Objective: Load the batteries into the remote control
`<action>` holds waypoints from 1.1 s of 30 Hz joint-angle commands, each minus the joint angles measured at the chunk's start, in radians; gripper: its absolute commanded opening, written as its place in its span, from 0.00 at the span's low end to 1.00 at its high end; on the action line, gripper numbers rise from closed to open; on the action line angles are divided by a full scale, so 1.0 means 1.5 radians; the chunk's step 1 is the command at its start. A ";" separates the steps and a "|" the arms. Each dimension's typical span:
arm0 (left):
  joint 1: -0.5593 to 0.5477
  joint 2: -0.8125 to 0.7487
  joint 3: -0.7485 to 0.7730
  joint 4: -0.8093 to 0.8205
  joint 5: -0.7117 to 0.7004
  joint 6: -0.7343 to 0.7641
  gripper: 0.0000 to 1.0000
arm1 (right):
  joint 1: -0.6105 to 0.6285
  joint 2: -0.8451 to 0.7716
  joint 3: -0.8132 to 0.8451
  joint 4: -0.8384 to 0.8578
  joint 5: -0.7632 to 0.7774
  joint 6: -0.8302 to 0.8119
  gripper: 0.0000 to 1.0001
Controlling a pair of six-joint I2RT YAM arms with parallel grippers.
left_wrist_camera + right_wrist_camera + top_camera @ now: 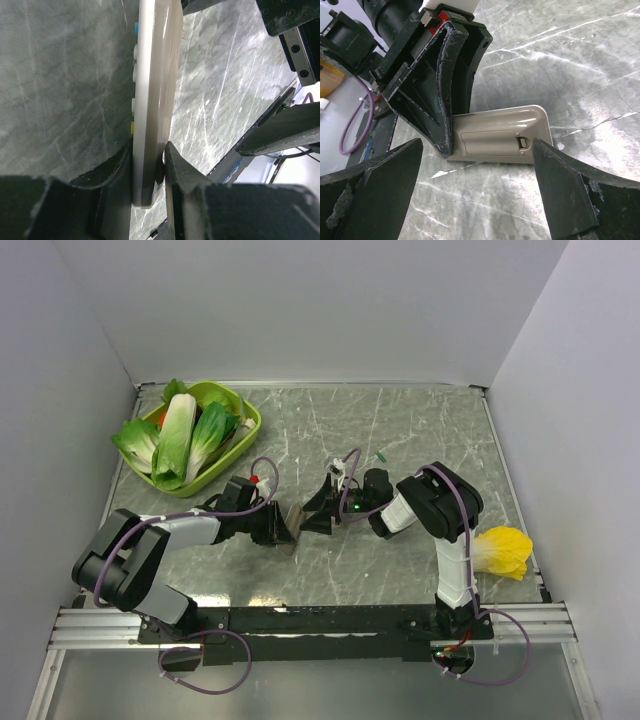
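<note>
The left gripper point(283, 527) is clamping the remote control point(296, 523) near the middle of the grey, white-veined stone-look table point(420, 420). Its jaws are drawn nearly together, and the black ridged pads point(116, 167) are pressing the slim bar's two broad faces. The bar is turned onto its long edge. Its white face, with small raised buttons, is pointing toward nine o'clock in the left wrist view. Its smooth beige back is showing a rectangular battery cover point(492, 141), sitting closed.

The right gripper point(320, 512) is hovering just beside the remote at three o'clock — jaws spread wide, gripping nothing.

A thin green battery point(382, 455) is lying at one o'clock from the remote, well apart.

At the table's ten o'clock corner a lime-green plastic basket point(248, 430) is holding glossy leafy greens point(178, 435).
</note>
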 commanded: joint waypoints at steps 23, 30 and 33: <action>-0.003 -0.007 -0.011 -0.033 -0.019 0.003 0.01 | 0.008 -0.029 0.002 0.035 -0.010 -0.006 0.96; -0.003 -0.009 -0.009 -0.037 -0.021 0.005 0.02 | 0.012 -0.071 0.008 -0.046 0.026 -0.073 0.97; -0.003 -0.009 -0.008 -0.037 -0.021 0.005 0.01 | 0.015 -0.068 0.010 -0.056 0.021 -0.074 0.97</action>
